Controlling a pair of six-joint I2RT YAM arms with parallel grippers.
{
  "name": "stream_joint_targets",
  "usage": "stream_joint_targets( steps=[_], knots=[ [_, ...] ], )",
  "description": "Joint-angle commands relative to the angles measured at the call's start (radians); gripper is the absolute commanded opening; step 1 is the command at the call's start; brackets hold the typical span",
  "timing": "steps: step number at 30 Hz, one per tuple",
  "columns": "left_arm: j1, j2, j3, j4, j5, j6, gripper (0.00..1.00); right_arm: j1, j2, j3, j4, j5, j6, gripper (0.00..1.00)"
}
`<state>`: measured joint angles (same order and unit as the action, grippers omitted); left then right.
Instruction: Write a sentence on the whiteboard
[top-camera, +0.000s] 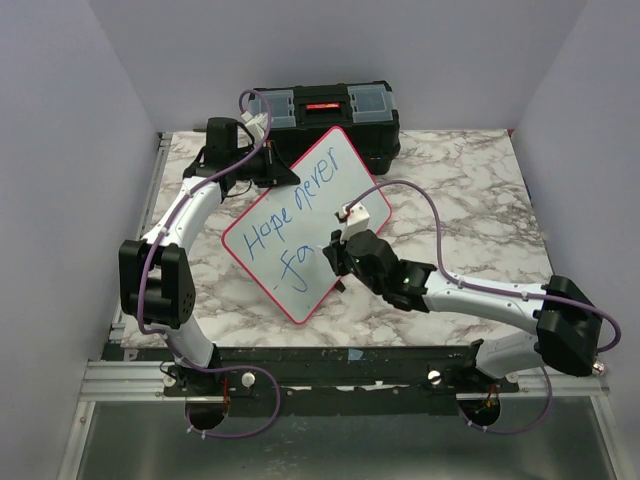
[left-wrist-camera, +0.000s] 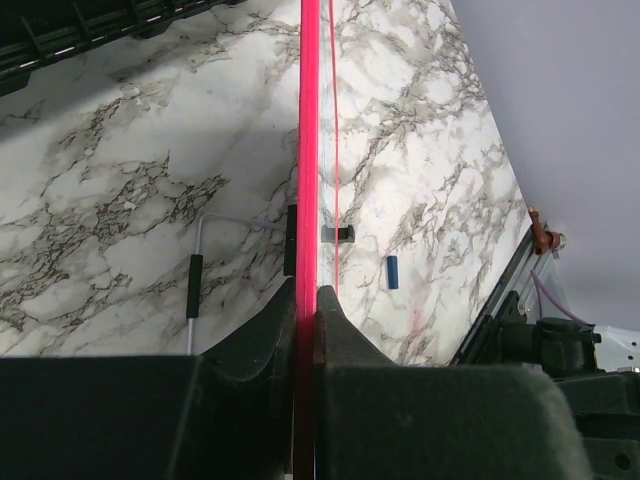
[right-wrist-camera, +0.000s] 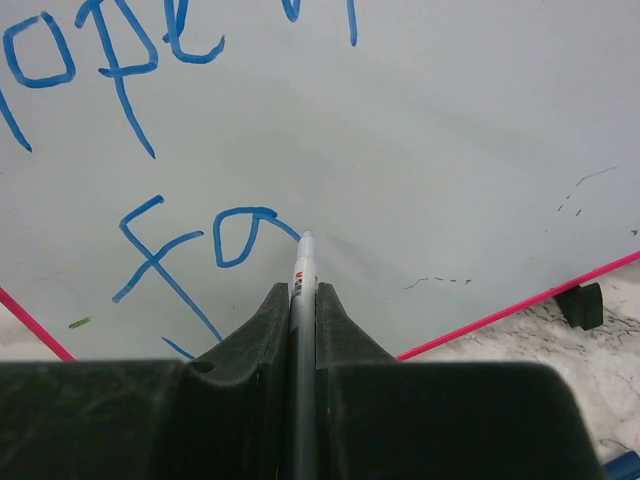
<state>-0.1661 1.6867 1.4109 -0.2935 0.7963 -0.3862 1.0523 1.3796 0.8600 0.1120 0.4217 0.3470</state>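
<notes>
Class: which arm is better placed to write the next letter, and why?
Right: the right gripper holds the marker, tip beside "Fa" on the whiteboard; the left gripper clamps its frame.

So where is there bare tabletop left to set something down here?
Widest bare marble table: the far right, between the black toolbox, the whiteboard and the right arm. A narrower strip lies between the left arm and the whiteboard's near-left edge. The far-left corner is crowded.
</notes>
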Motion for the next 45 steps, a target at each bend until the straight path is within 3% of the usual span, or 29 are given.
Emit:
stream_joint_targets(
  steps=[1, 15, 45],
  knots=[
    [-0.015, -0.007, 0.008, 0.006, -0.038, 0.073, 0.0, -0.017, -0.006, -0.014, 0.024, 0.031, -0.003, 0.01],
    [-0.015, -0.001, 0.022, 0.008, -0.022, 0.071, 0.0, -0.143, 0.011, 0.005, 0.056, -0.086, -0.031, 0.01],
    [-0.015, 0.024, 0.038, 0.014, -0.013, 0.063, 0.0, -0.156, 0.085, 0.041, 0.113, -0.263, -0.036, 0.01]
  ],
)
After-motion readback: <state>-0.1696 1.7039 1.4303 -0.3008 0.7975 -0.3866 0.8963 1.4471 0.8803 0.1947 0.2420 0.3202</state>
